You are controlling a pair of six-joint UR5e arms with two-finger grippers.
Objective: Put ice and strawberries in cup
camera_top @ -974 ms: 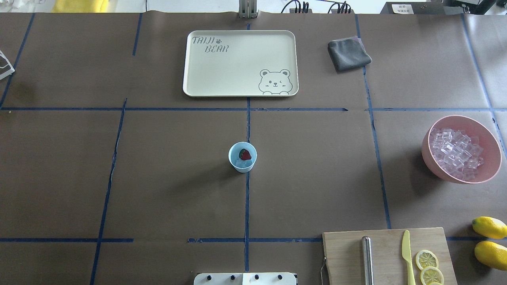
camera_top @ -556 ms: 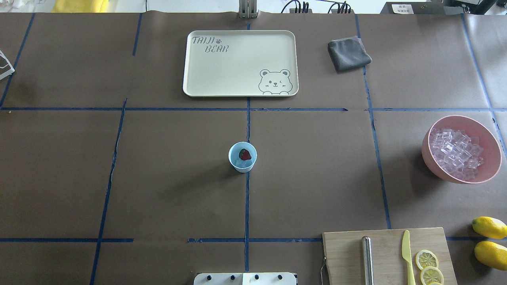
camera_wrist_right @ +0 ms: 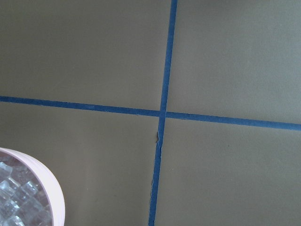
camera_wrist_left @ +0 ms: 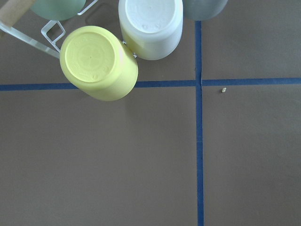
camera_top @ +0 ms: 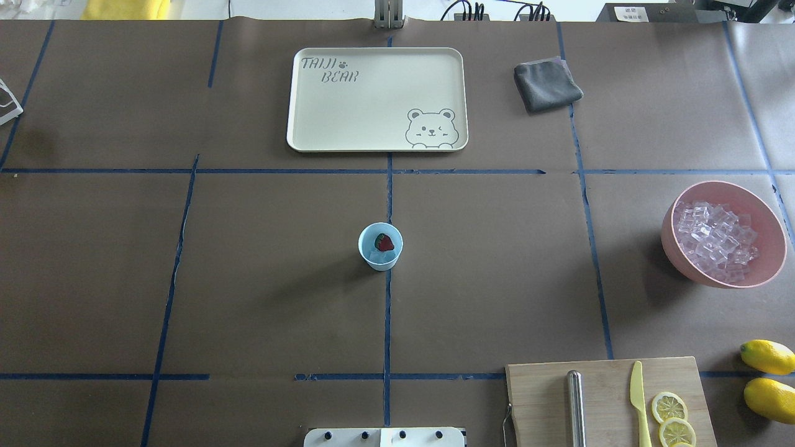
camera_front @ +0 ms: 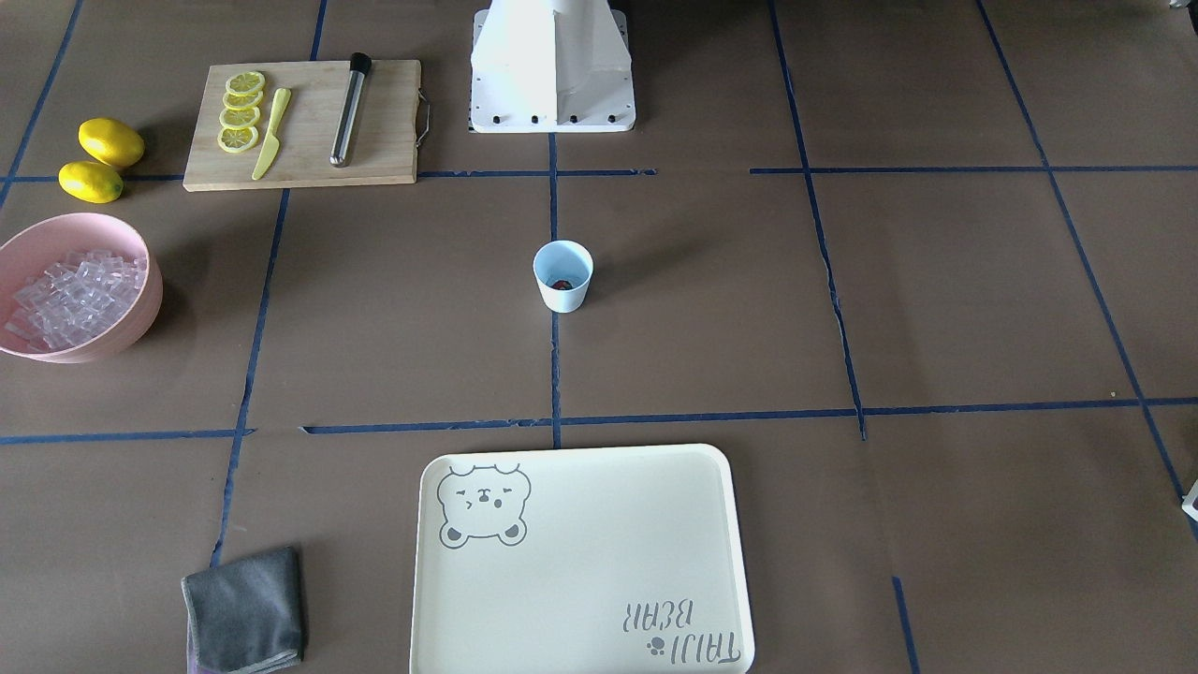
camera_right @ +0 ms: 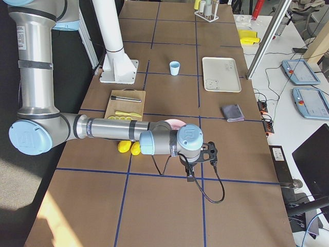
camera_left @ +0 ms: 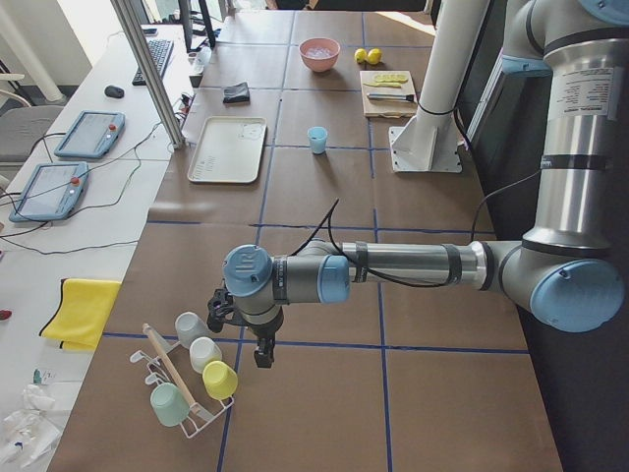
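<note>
The cup (camera_top: 380, 260), white outside and pale blue inside, stands upright at the table's middle. A red strawberry (camera_top: 385, 243) lies inside it on clear ice cubes (camera_top: 374, 255). The cup also shows in the front-facing view (camera_front: 562, 292). More ice (camera_top: 714, 239) fills the pink bowl (camera_top: 669, 239) at the right. Both grippers are far from the cup. My left gripper (camera_left: 263, 356) hangs over the table's left end and my right gripper (camera_right: 190, 178) over the right end beyond the bowl. They show only in the side views, and both are wide open.
A cream bear tray (camera_top: 298, 133) and a grey cloth (camera_top: 547, 84) lie at the far side. A cutting board (camera_top: 546, 385) holds a yellow knife, a metal rod and lemon slices. Two lemons (camera_top: 768, 357) lie beside it. A rack of upturned cups (camera_wrist_left: 99, 63) sits under my left wrist.
</note>
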